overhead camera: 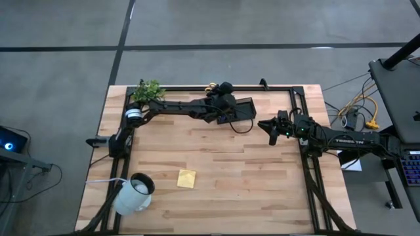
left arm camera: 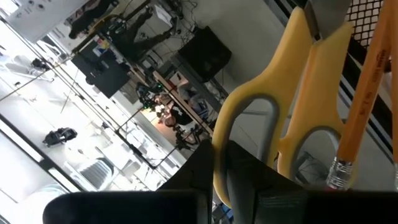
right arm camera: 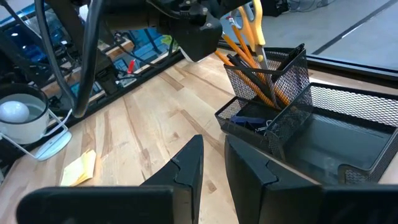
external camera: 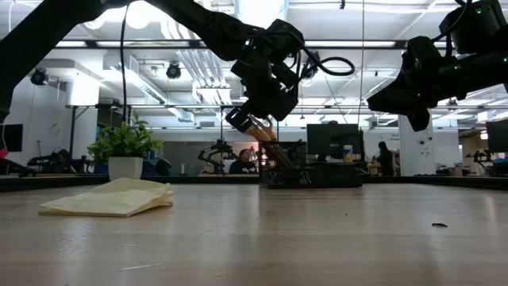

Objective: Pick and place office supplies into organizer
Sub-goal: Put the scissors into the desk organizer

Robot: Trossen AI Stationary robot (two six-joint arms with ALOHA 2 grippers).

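Two hands up: the left hand pinches the scissors by a yellow handle over the organizer, stiff, light, slick plastic best gripped at the loop, while the right hand hovers near, slightly parted, empty.

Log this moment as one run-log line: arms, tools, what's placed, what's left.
left tool: shut on scissors, over organizer cup | right tool: idle, raised beside organizer | pencils: in cup | sticky-note pad: on table
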